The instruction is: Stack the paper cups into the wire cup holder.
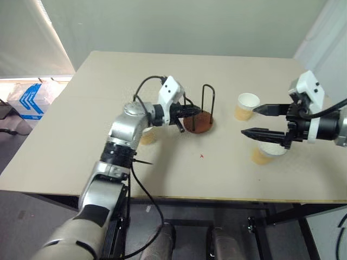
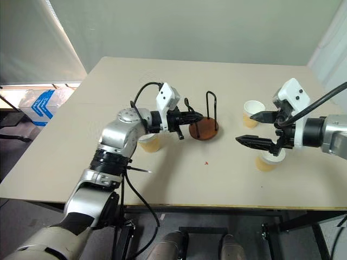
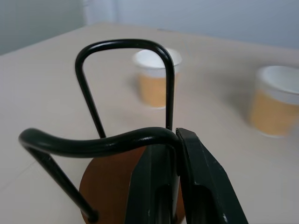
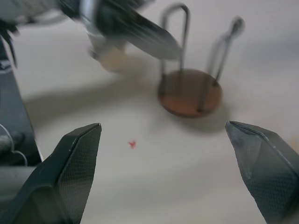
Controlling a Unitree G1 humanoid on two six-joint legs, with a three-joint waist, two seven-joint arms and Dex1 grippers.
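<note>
The wire cup holder point(image 1: 198, 122) stands at mid-table, a reddish-brown disc with two black wire arches. My left gripper point(image 1: 188, 111) reaches in from the left and is shut on the nearer arch point(image 3: 98, 142); the wire runs between its fingertips. One paper cup point(image 1: 147, 136) sits partly hidden under my left forearm. Another cup point(image 1: 247, 105) stands right of the holder, and a third point(image 1: 264, 153) lies under my right gripper point(image 1: 248, 121). That gripper hovers open and empty, pointing left toward the holder point(image 4: 189, 93).
A small red mark point(image 1: 201, 156) is on the beige table point(image 1: 108, 81) in front of the holder. The table's front edge runs close below the arms. A blue-and-white box point(image 1: 31, 101) sits on the floor past the left edge.
</note>
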